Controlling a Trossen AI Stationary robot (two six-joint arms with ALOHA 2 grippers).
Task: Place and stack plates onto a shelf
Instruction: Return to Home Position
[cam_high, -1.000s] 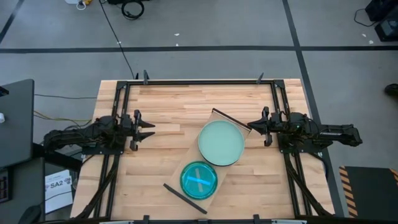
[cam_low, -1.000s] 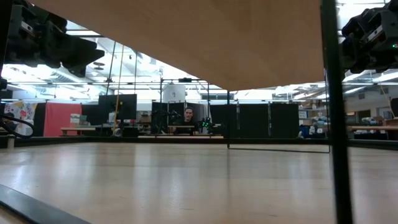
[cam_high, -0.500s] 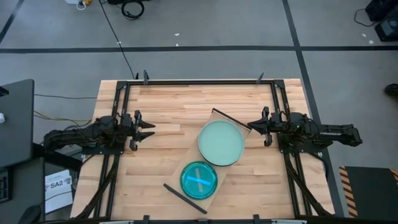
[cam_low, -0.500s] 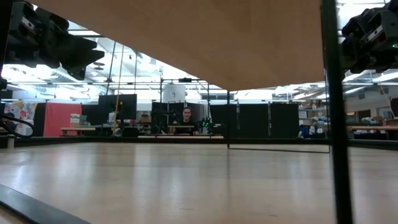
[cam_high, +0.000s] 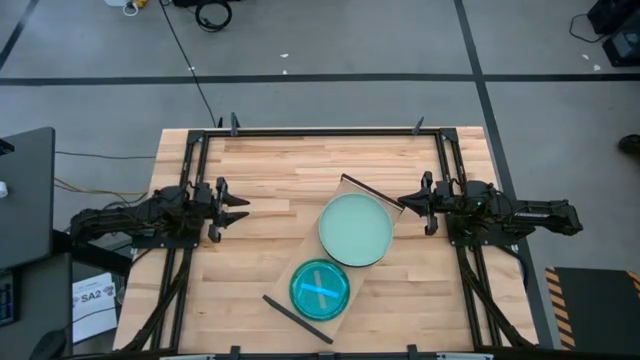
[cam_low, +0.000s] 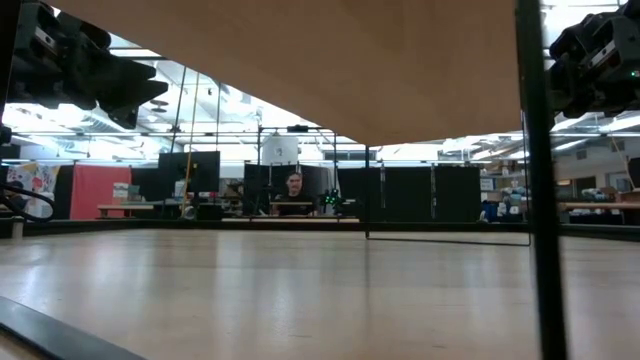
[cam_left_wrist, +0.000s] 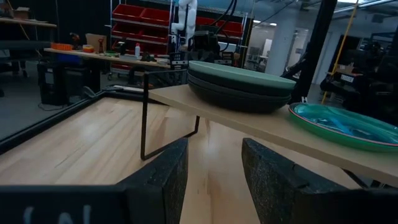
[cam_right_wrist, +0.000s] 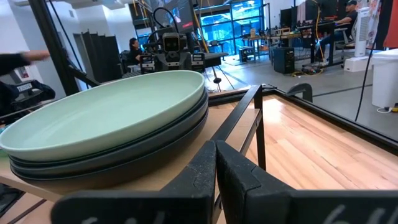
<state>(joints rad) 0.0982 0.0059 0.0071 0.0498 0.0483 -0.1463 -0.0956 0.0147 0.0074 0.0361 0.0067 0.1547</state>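
The plates rest in two stacks on the shelf (cam_left_wrist: 171, 96), a light plain-wood rectangular board raised on thin dark wire legs above the planked wooden table (cam_high: 280, 165).

1. Position of the load. The large pale mint-green round plate (cam_high: 355, 229) tops a stack of dark matte plates on the far half of the shelf. The smaller translucent teal-blue round plate (cam_high: 320, 289) lies on the near half. The two stacks are close together but do not overlap.

2. Governing relation. The long axis of the shelf runs diagonally, from its far-right end to its near-left end. The shelf lies between the two arms. The right gripper (cam_high: 406, 204) is just beside the far-right end and is the nearer of the two. Its fingers are pressed together on nothing. The left gripper (cam_high: 240, 208) is well apart from the shelf, to its left, with its fingers spread and empty. Judgement: no plate remains off the shelf, so any retreat only needs to clear the far-right dark end strip (cam_high: 372, 193).

3. Legible markings. A white sheet (cam_high: 91, 296) beside the near-left table corner reads "SA2". No other writing is legible.
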